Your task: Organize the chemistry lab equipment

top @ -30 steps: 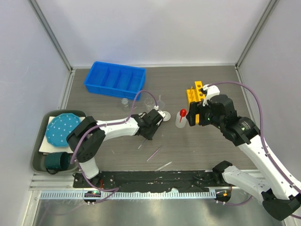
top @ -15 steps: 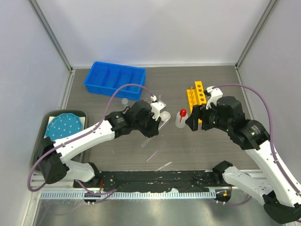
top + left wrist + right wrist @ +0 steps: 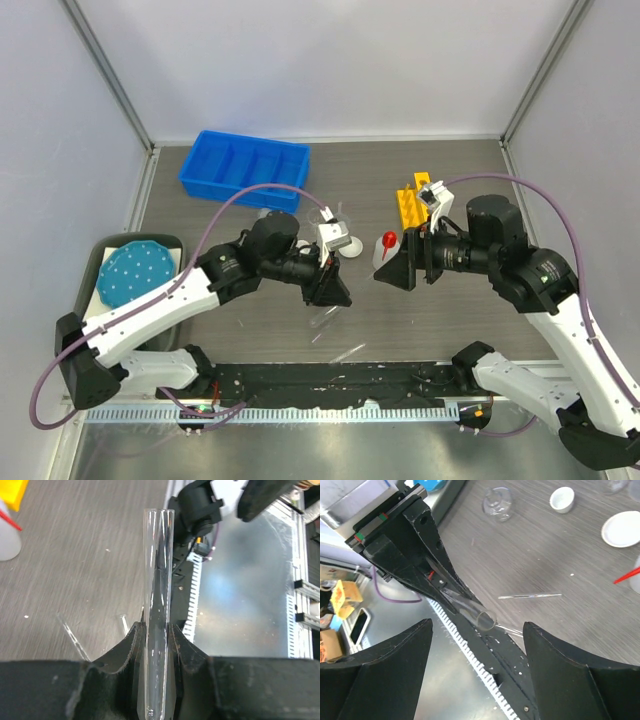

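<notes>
My left gripper [image 3: 330, 287] is shut on a clear glass tube [image 3: 159, 580] and holds it above the table, open end towards the right arm. The left wrist view shows the tube between my fingers [image 3: 154, 627]. My right gripper [image 3: 393, 268] is open and empty, facing the left gripper. In the right wrist view the tube's mouth [image 3: 482, 618] lies between its spread fingers [image 3: 477, 626]. The red-capped squeeze bottle [image 3: 385, 250] stands beside the yellow holed rack [image 3: 412, 200]. A white round dish [image 3: 622, 528], a small white cup [image 3: 562, 499] and a glass beaker [image 3: 498, 502] sit on the table.
Thin clear tubes lie loose on the table [image 3: 345, 352] [image 3: 530, 596]. A blue divided bin [image 3: 245, 167] stands at the back left. A grey tray [image 3: 90, 300] with the teal dotted plate [image 3: 135, 275] is at the left edge. The black base rail [image 3: 330, 375] runs along the front.
My left gripper has risen from the table with a clear tube and swung right. My right gripper has turned left to face it.
</notes>
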Controlling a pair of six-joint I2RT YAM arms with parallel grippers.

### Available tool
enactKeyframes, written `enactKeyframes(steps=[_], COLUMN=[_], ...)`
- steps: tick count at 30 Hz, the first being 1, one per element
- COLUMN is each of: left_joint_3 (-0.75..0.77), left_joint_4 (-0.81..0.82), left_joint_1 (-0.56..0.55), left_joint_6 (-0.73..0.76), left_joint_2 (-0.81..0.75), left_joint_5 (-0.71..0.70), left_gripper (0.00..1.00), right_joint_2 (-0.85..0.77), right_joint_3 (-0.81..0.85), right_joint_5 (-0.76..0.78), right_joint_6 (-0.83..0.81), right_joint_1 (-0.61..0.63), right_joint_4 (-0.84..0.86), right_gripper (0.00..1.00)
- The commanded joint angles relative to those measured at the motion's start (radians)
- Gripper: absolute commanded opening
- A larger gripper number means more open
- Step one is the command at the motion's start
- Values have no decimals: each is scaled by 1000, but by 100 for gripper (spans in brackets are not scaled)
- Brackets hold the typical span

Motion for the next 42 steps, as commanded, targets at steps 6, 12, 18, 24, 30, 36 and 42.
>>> enactKeyframes(steps=[6,12,18,24,30,36,42], left_joint_3=[-49,-68,-54,-49,-39,-32,-25], left_joint_4=[223,312,334,346,340,337,325], left_joint_1=[-3,-3,-3,-3,-3,-1,-1], left_joint_6=[-44,-73,-72,-73,-69,-64,-58], left_joint_2=[-71,-61,-53,-54,-53,-53,-54], left_joint_5=[219,257,272,279,279,276,271], left_gripper=[2,2,1,1,1,1,1], right_joint_2=[-14,-28,-40,-49,-52,-57,-68], right_joint_3=[20,13,14,-7,-18,-24,-37], right_joint_5=[-180,-269,-283,-286,-286,-285,-280], right_joint_6=[97,166,172,180,183,183,178], right_joint_1=[4,5,5,5,5,4,5], right_joint_4=[114,169,155,158,161,157,151], right_gripper=[78,75,73,66,57,49,41])
